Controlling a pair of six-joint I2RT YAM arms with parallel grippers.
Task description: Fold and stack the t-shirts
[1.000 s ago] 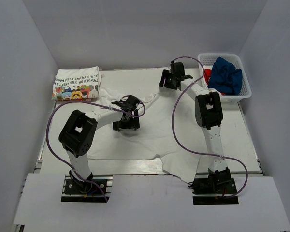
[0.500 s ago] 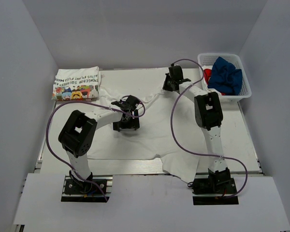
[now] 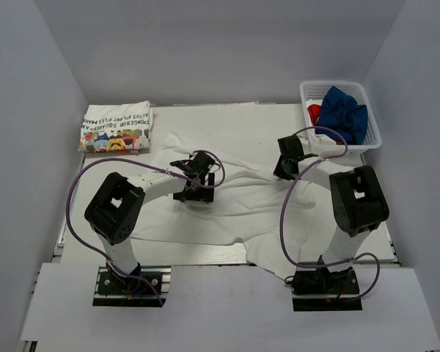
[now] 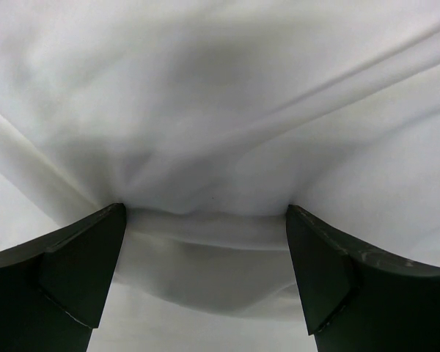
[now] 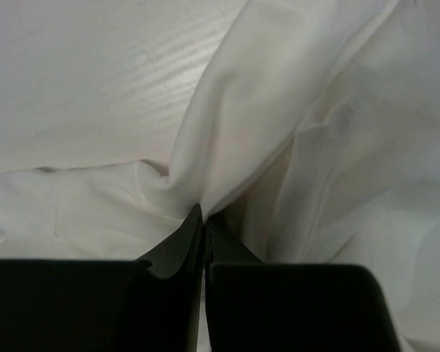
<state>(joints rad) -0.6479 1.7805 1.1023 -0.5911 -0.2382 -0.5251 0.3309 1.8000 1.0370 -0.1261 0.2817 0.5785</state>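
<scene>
A plain white t-shirt (image 3: 227,202) lies spread and creased across the table. My left gripper (image 3: 192,189) stands on its middle, open, with a low ridge of the cloth (image 4: 205,147) between the wide-apart fingers (image 4: 330,271). My right gripper (image 3: 284,170) is right of centre, shut on a pinched fold of the same tee (image 5: 227,147); the fold rises straight out of the closed tips (image 5: 204,217). A folded white tee with colourful print (image 3: 116,126) lies at the back left. A navy tee (image 3: 343,111) and a bit of red cloth (image 3: 314,112) sit in the basket.
The white lattice basket (image 3: 374,136) stands at the back right corner, close to the right arm's elbow. Purple cables loop off both arms. A sleeve of the shirt hangs over the table's near edge (image 3: 271,257). White walls close in the back and sides.
My right gripper shut on the shirt's far edge and drew it toward me and to the right, bunching the cloth into long creases. The left gripper stayed put, open.
</scene>
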